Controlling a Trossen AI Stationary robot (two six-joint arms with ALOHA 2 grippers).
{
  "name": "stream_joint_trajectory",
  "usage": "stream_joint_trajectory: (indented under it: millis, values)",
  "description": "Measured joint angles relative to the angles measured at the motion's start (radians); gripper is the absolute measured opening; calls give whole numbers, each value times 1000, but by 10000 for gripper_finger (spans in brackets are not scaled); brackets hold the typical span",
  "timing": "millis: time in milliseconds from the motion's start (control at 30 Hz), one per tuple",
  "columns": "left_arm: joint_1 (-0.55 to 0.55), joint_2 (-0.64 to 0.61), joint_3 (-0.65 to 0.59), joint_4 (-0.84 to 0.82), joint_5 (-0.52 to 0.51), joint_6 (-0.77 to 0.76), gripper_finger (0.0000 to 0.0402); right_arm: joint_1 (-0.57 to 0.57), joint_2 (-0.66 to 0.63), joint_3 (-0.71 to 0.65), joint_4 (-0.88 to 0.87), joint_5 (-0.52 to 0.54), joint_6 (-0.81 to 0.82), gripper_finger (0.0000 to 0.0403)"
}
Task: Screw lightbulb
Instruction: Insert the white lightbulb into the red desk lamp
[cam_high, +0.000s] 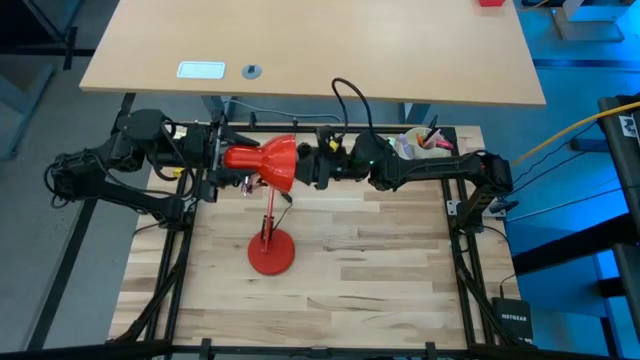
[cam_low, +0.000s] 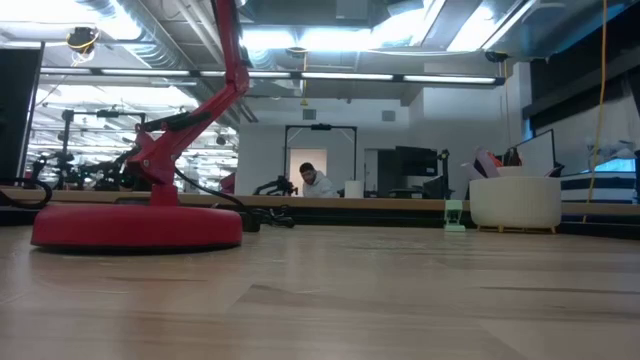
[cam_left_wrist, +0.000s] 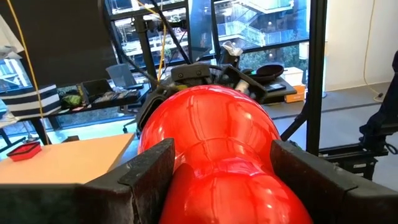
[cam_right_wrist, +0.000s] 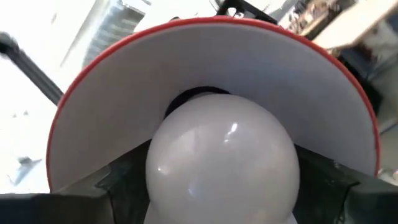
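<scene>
The left gripper (cam_left_wrist: 217, 180) is clamped on the narrow neck of the red lamp shade (cam_high: 272, 162), its 2 dark fingers (cam_left_wrist: 146, 174) pressing either side, holding the shade level above the wooden table (cam_high: 380, 270). From the opposite side, the right gripper (cam_right_wrist: 221, 180) grasps the lightbulb (cam_right_wrist: 222, 158) between its fingers and holds it at the shade's white inner mouth, in front of the dark socket. The lamp's round red base (cam_low: 135, 225) rests on the table, and a white cup (cam_low: 515, 202) stands near the far right corner
</scene>
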Motion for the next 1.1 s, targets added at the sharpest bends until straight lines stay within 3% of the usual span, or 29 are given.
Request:
stream_joint_trajectory:
  millis: [367, 967, 1100]
  values:
    - [0, -1, 0, 10, 2, -29, 253, 1, 0, 0, -6, 1, -488, 303]
    - [0, -2, 0, 14, 4, -51, 253, 0, 0, 0, -36, 3, -807, 303]
    - [0, -2, 1, 13, 4, -51, 253, 0, 0, 0, -34, 3, -809, 279]
